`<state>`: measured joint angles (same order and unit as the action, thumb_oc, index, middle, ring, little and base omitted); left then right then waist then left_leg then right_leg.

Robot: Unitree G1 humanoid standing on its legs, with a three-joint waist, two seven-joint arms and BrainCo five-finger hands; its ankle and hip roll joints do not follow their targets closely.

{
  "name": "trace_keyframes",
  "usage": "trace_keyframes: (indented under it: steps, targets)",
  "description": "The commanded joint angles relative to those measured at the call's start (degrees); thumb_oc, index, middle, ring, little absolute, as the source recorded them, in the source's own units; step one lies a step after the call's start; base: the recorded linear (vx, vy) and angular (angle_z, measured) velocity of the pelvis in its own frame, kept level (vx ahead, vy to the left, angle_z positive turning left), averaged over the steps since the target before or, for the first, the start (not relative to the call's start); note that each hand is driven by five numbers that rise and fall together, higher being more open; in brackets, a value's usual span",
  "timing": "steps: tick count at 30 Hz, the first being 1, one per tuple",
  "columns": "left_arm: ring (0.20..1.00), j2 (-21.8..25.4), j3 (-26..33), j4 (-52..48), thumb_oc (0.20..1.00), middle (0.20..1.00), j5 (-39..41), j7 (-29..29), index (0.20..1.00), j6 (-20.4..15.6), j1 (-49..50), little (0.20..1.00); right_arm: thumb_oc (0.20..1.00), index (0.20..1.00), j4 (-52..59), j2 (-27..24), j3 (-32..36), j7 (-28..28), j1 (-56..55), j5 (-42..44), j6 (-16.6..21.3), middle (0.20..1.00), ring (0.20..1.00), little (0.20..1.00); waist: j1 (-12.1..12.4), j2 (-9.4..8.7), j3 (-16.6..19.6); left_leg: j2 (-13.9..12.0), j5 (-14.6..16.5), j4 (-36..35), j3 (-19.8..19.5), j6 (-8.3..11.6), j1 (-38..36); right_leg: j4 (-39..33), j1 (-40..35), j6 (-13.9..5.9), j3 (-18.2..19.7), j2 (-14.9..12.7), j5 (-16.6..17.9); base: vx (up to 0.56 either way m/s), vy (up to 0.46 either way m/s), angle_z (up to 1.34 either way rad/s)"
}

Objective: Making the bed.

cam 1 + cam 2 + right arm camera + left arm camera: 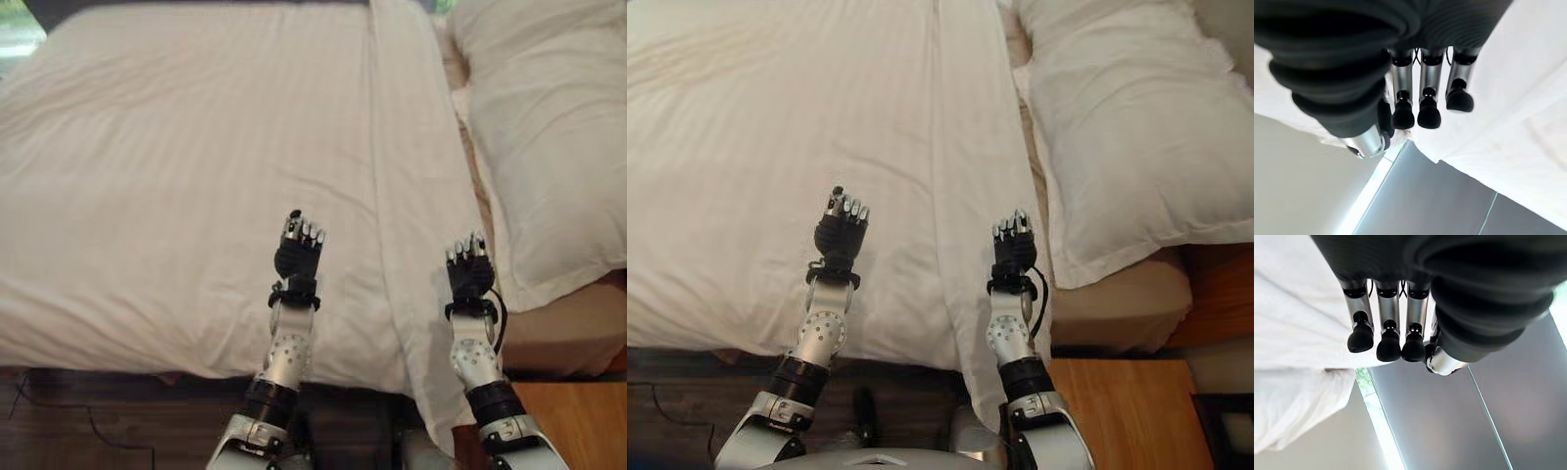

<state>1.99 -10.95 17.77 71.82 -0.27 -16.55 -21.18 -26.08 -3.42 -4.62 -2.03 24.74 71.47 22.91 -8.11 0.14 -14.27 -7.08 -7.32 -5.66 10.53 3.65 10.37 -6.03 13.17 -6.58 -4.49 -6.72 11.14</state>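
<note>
From the head cameras I look down on a bed covered by a white duvet (176,176) with faint stripes; it spreads flat over most of the mattress and hangs a little over the near edge. My left hand (297,247) is raised above the near part of the duvet, left of a long fold. In its wrist view the fingers (1387,335) are curled nearly shut in a row, side by side, with nothing between them, so I read that hand as relaxed and empty.

Moving right, a long fold (387,196) in the white bedding runs from the far side of the bed down to the near edge, where a strip of the fabric drapes over the side between my two arms.

My right hand (1013,245) is up over that right strip of bedding, near its outer border. Its wrist view shows the fingers (1429,100) likewise curled nearly shut and close together, gripping nothing.

Farther right, a white pillow (1127,127) lies on the tan mattress (1127,299), beside the duvet's edge. A wooden nightstand top shows below the bed's corner.
</note>
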Motion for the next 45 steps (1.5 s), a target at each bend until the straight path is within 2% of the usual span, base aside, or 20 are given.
trace_keyframes:
  steps: [1,5,8,13,14,16,18,22,26,29,36,40,43,44,45]
  targets:
    - [0.2,1.9,0.9,1.1,0.2,0.2,1.2,-0.8,0.2,-3.6,-11.8,0.2,0.2,0.2,-1.5,1.8,2.2,0.8,12.0,2.4,3.9,0.2,0.2,0.2,0.9,-1.66,-5.4,-1.0,8.1,0.7,2.4,1.98,-1.9,1.3,1.3,-1.94,0.9,-3.6,-7.6,-0.09,-0.015,0.05]
    - [0.2,2.4,0.9,8.0,0.2,0.2,2.6,-0.2,0.2,-4.0,-19.1,0.2,0.2,0.2,-8.3,1.1,2.6,-0.2,17.4,4.2,4.0,0.2,0.2,0.2,0.5,-0.49,-7.4,-1.1,7.7,0.7,3.4,2.31,1.8,1.3,5.5,-2.86,1.4,-4.0,-7.2,-0.07,0.007,-0.04]
    - [0.2,2.4,1.6,12.2,0.2,0.2,3.5,-0.4,0.2,-3.1,-21.6,0.2,0.2,0.2,-12.1,1.6,3.3,-0.5,18.2,5.5,3.0,0.2,0.2,0.2,0.2,-0.26,-8.1,-1.3,7.6,0.7,3.8,2.4,2.7,1.3,6.6,-2.96,1.4,-3.8,-7.0,-0.03,-0.007,-0.13]
    - [0.2,1.5,2.1,16.2,0.2,0.2,3.3,-3.4,0.2,3.7,-11.0,0.2,0.2,0.2,-18.9,4.6,6.8,1.3,6.4,7.2,-2.4,0.2,0.2,0.2,-0.4,-0.13,-7.9,-1.4,8.4,0.7,3.6,2.34,0.3,1.2,4.3,-2.47,0.6,-3.7,-7.5,0.01,-0.017,-0.01]
    - [0.2,1.5,2.1,16.2,0.2,0.2,3.3,-3.5,0.2,3.7,-10.8,0.2,0.2,0.2,-18.9,4.6,6.8,1.5,6.2,7.3,-2.5,0.2,0.2,0.2,-0.4,-0.22,-7.7,-1.4,8.0,0.7,3.6,2.32,0.5,1.1,4.4,-2.37,0.6,-3.7,-7.1,0.05,0.014,0.09]
    - [0.2,1.6,2.6,20.0,0.2,0.2,2.3,-6.1,0.2,8.3,-0.6,0.2,0.2,0.2,-22.8,4.0,10.0,1.6,0.1,5.6,-5.5,0.2,0.2,0.2,-0.4,0.01,-6.3,-1.2,9.1,0.7,3.4,1.9,-1.4,1.2,2.6,-2.2,0.1,-3.8,-7.9,0.08,0.025,0.07]
    - [0.2,1.5,3.3,24.7,0.2,0.2,1.5,-7.3,0.2,10.4,4.2,0.2,0.2,0.2,-25.7,3.5,12.0,1.9,-2.9,4.4,-7.5,0.2,0.2,0.2,-0.4,-0.14,-5.0,-1.1,9.8,0.7,3.4,1.63,-2.8,1.1,1.1,-2.02,-0.3,-3.8,-8.3,0.09,0.023,0.02]
    - [0.2,2.8,8.0,32.1,0.2,0.2,0.7,-8.0,0.2,12.1,10.4,0.2,0.2,0.2,-28.2,0.9,17.3,1.9,-7.4,3.2,-9.0,0.2,0.2,0.2,-0.5,-0.89,-2.8,-0.9,10.8,0.7,3.5,1.19,-5.0,1.1,-0.9,-1.92,-0.7,-3.6,-8.9,0.08,0.028,0.02]
    - [0.2,3.8,11.8,39.5,0.2,0.2,-2.3,-7.6,0.2,12.8,12.6,0.2,0.2,0.2,-32.6,-1.1,20.0,0.6,-10.5,0.1,-10.3,0.2,0.2,0.2,-0.7,-1.96,-0.3,-0.6,11.3,0.7,3.4,0.77,-6.7,1.0,-2.5,-1.86,-0.7,-3.3,-9.1,0.09,0.026,0.0]
    - [0.2,5.3,16.4,46.9,0.2,0.2,-5.8,-6.3,0.2,12.9,13.8,0.2,0.2,0.2,-38.7,-3.1,22.3,-0.7,-13.1,-3.3,-12.8,0.2,0.2,0.2,-1.0,-2.98,1.9,-0.7,12.0,0.7,3.2,0.6,-8.3,1.0,-4.1,-1.88,-0.6,-3.2,-9.7,0.08,0.017,0.0]
    - [0.2,6.1,21.2,53.5,0.2,0.2,-11.0,-3.3,0.2,11.8,16.7,0.2,0.2,0.2,-46.7,-4.7,24.9,-2.4,-18.0,-7.3,-15.0,0.2,0.2,0.2,-1.3,-3.84,4.3,-0.9,12.8,0.7,3.1,0.45,-10.6,1.0,-6.4,-2.01,-0.5,-3.1,-10.6,0.07,0.017,0.0]
    - [0.2,8.3,24.4,55.1,0.2,0.2,-14.5,1.3,0.2,9.0,17.8,0.2,0.2,0.2,-50.1,-6.0,25.4,-3.8,-20.6,-11.1,-15.7,0.2,0.2,0.2,-1.5,-4.23,5.8,-1.1,13.0,0.7,3.0,0.56,-11.8,1.0,-7.6,-2.02,-0.5,-3.1,-10.9,0.06,0.014,0.0]
    - [0.2,14.5,29.9,54.5,0.2,0.2,-17.2,7.5,0.2,4.1,20.6,0.2,0.2,0.2,-52.3,-8.3,26.8,-5.6,-23.1,-13.9,-15.3,0.2,0.2,0.2,-1.0,-3.92,6.7,-1.3,13.5,0.7,2.9,0.84,-12.9,1.0,-8.9,-2.22,-0.9,-3.1,-11.3,0.04,0.012,-0.01]
    - [0.2,14.6,30.0,54.4,0.2,0.2,-17.3,7.6,0.2,4.1,20.6,0.2,0.2,0.2,-52.3,-8.2,26.7,-5.6,-23.1,-13.9,-15.3,0.2,0.2,0.2,-1.1,-4.11,6.7,-1.2,13.2,0.7,2.9,0.84,-12.7,1.0,-8.7,-2.14,-0.9,-3.1,-11.1,0.05,0.011,0.01]
    - [0.238,17.6,31.8,53.4,0.238,0.238,-17.6,9.3,0.238,2.5,21.0,0.238,0.2,0.2,-52.3,-8.9,27.2,-5.8,-23.7,-14.2,-15.1,0.2,0.2,0.2,-0.9,-3.86,6.9,-1.4,13.5,0.7,2.8,0.97,-13.1,1.0,-9.0,-2.33,-1.1,-3.1,-11.3,0.04,0.002,0.0]
